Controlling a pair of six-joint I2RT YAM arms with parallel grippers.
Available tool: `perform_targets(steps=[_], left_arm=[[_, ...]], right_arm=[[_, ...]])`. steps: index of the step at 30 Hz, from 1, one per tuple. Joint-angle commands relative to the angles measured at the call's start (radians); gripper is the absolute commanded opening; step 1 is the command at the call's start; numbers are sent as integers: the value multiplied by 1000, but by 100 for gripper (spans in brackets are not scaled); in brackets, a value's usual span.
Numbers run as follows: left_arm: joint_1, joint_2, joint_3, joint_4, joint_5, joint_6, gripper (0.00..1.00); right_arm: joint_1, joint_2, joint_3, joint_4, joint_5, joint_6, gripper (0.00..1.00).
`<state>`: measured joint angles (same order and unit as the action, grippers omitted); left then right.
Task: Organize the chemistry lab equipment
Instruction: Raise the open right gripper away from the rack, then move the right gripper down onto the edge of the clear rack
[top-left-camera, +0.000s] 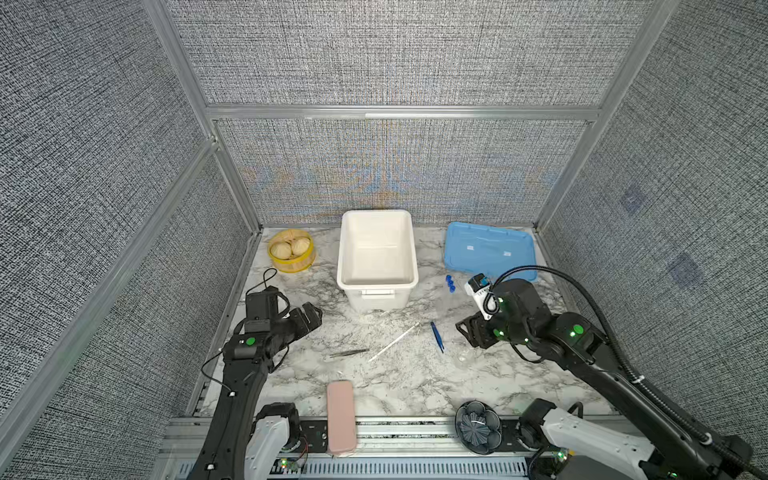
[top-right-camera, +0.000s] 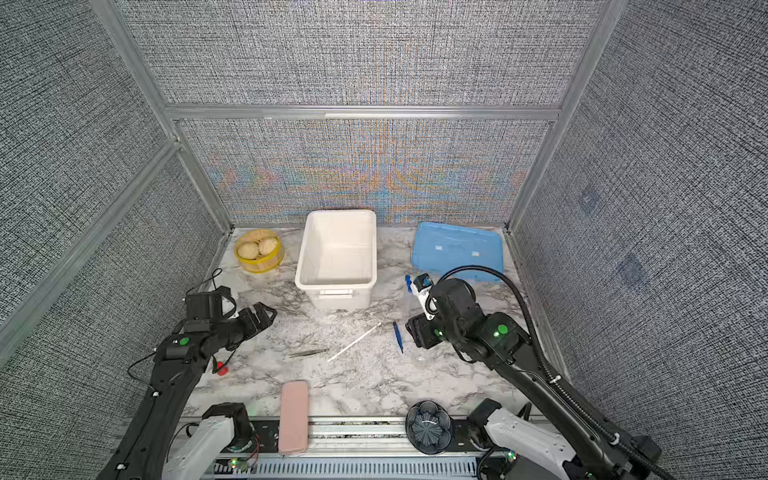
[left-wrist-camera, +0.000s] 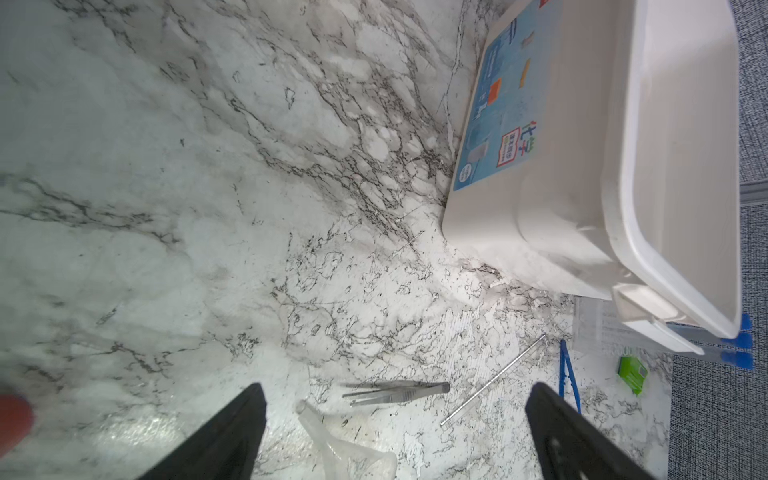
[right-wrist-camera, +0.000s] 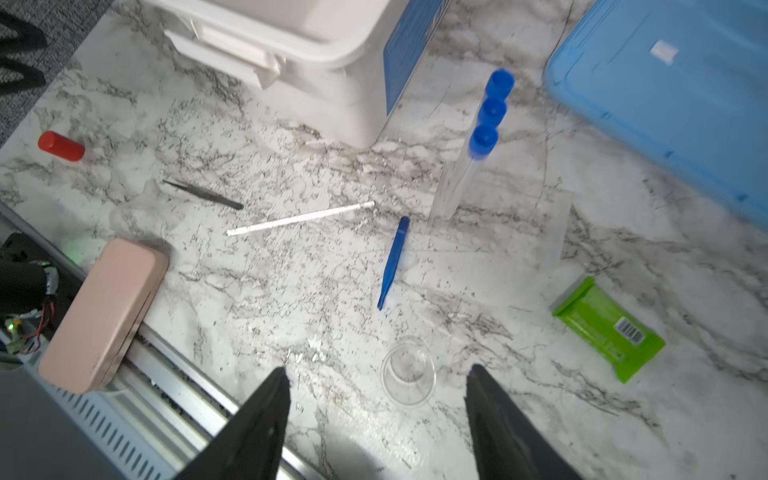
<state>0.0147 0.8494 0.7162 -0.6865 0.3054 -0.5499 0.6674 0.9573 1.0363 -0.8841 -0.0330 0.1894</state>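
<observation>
Bright even light, moiré shimmer, slight blur

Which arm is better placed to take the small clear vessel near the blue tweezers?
Right, probably: the small clear vessel sits just ahead of the open right pincer, framed by its jaws; the left pincer is farther off, beyond the blue tweezers.

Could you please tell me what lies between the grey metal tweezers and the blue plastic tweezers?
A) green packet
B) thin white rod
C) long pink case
B: in a top view the thin white rod lies slanted between the grey metal tweezers and the blue plastic tweezers.
</observation>
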Motion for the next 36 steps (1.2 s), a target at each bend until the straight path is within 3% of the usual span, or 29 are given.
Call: perform_targets(steps=[1,9,14,19,26,32,36], left_arm=[[0,2,11,-19,-9,18,99],[0,-6,8,-29,-45,11,99],[-1,-10,29,-71,-104,-5,99],[0,5,71,-49,-204,5,99],[1,62,117,20,-77,-54,99],[0,-5,72,-4,49,-67,99],[0,-47,65,-47,17,-53,99]], right_arm=[[7,39,-19,-13,-86,24,64],[20,160,-32,19,-79,23,61],[28,231,-34,29,-9,45,60],[48,270,-34,93,-49,68,58],[85,272,1,77,35,86,57],[81,168,1,85,154,104,58],[36,107,-9,117,233,104,64]])
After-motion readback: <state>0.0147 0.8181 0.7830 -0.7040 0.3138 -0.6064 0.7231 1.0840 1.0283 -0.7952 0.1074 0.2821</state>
